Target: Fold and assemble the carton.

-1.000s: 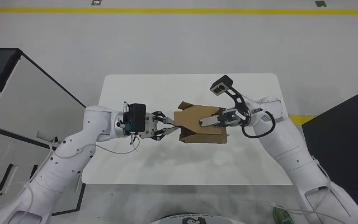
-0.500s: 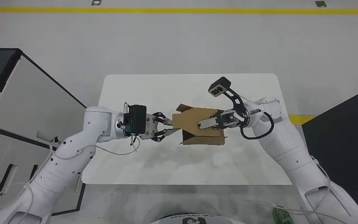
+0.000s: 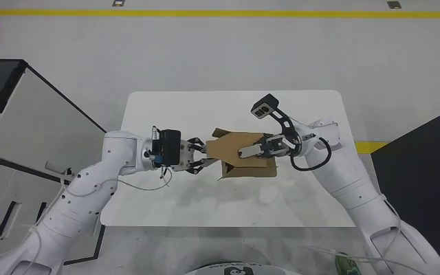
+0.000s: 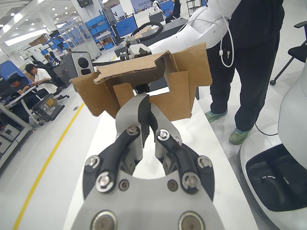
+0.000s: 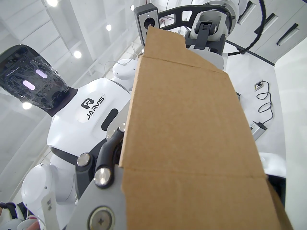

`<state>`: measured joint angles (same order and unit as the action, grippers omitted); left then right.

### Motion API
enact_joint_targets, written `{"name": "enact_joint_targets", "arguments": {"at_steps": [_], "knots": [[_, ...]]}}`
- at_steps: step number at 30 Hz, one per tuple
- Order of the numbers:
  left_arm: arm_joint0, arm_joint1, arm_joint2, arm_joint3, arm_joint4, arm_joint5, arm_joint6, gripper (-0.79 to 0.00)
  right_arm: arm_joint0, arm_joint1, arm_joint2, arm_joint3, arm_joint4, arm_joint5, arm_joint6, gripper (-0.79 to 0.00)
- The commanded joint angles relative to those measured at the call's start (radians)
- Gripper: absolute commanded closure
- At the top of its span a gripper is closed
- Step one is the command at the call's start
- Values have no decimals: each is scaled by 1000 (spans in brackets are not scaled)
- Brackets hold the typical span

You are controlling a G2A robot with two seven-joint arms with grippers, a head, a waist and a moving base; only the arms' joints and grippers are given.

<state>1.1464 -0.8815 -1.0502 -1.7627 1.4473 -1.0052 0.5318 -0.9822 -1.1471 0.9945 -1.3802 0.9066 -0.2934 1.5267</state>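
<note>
Working over a white table [image 3: 302, 199], yellow floor line [image 3: 220, 12] beyond. Holding the carton [image 3: 223, 148] tipped up over the middle, flaps loose. From above: clamped on its top panel with the right gripper [image 3: 249, 150] (cardboard blocking that wrist's own camera). From the left wrist: left gripper [image 4: 144, 100] pinched fully shut, tips at the near flap's edge — gripping or just touching, can't tell.

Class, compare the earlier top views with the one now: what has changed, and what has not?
The right gripper has carried the carton a little across the white table toward the left gripper, whose tips are now at its near edge. Nothing was taken hold of or let go. The left arm kept its place.
</note>
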Motion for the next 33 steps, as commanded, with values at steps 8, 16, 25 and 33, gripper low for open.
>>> {"name": "enact_joint_targets", "arguments": {"at_steps": [8, 16, 25, 33], "knots": [[-1, -3, -6, -1, 0, 16, -27, 0, 0, -10, 0, 20, -8, 2, 2, 0], [13, 0, -41, 0, 2, 33, -8, 0, -20, -8, 36, 13, -17, -1, -1, 0], [17, -4, -34, -9, 11, 26, -7, 0, -26, -12, 49, 2, -24, 3, 3, 0], [11, -9, -26, -6, 13, 29, -30, 0, -26, -19, 46, -3, -24, 7, 7, 0]]}}
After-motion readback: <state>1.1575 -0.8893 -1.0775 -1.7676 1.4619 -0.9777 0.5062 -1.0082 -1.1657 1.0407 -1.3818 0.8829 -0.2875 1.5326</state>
